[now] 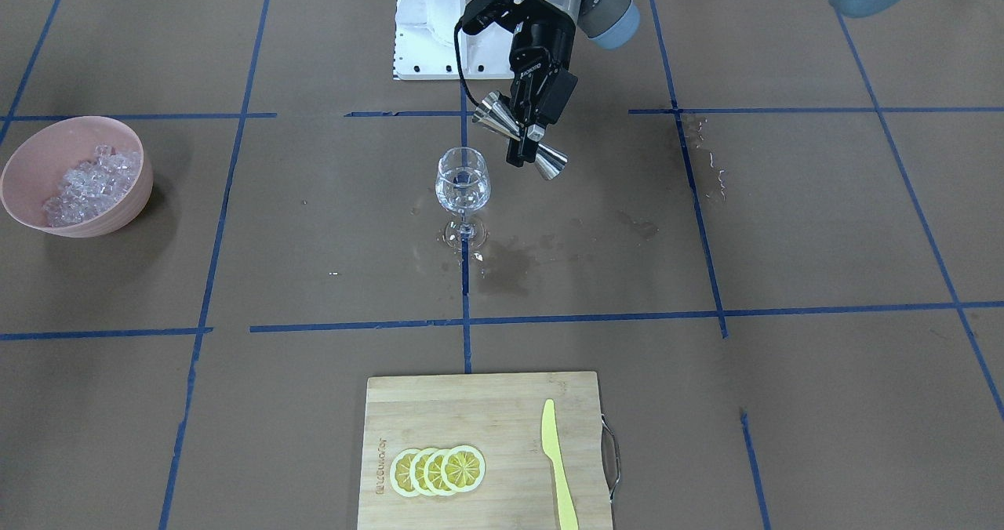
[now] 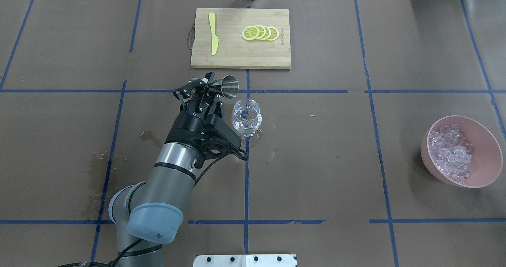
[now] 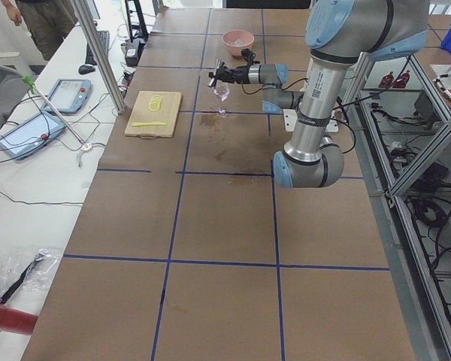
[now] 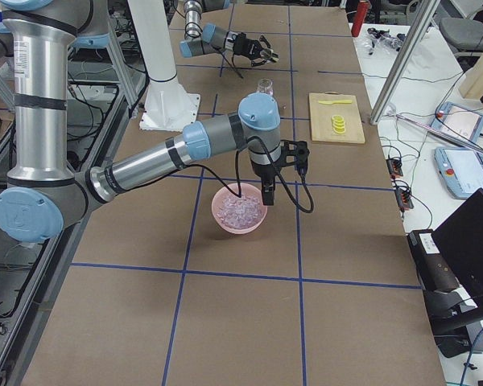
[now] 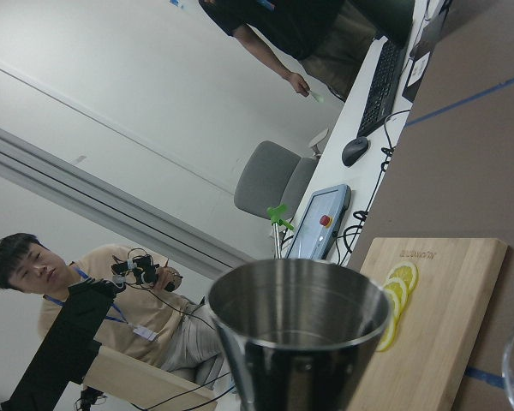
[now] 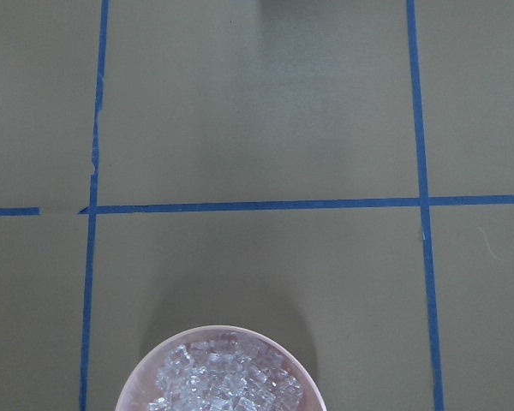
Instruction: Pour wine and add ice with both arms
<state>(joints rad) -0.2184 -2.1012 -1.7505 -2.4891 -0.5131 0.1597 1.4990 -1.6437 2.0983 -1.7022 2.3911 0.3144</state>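
Two pincers, and only one of them can be read. The left pincer (image 1: 524, 139) is clamped on the narrow waist of a steel measuring cup (image 1: 551, 163). It holds the cup tilted in the air just beside the rim of a wine glass (image 1: 462, 179), not touching it. The glass stands upright on the counter (image 1: 784, 224), with wet stains (image 1: 510, 267) around its foot. The right pincer (image 4: 268, 195) shows only from the side camera, hanging over the rim of a pink bowl (image 1: 118, 210). I cannot tell whether it is open or closed. The ice (image 1: 88, 183) is heaped in that bowl, well apart from the glass. At the counter's edge opposite the robot lies a wooden cutting board (image 1: 471, 404) carrying four overlapping lemon slices (image 1: 438, 470) and a yellow knife (image 1: 558, 455).
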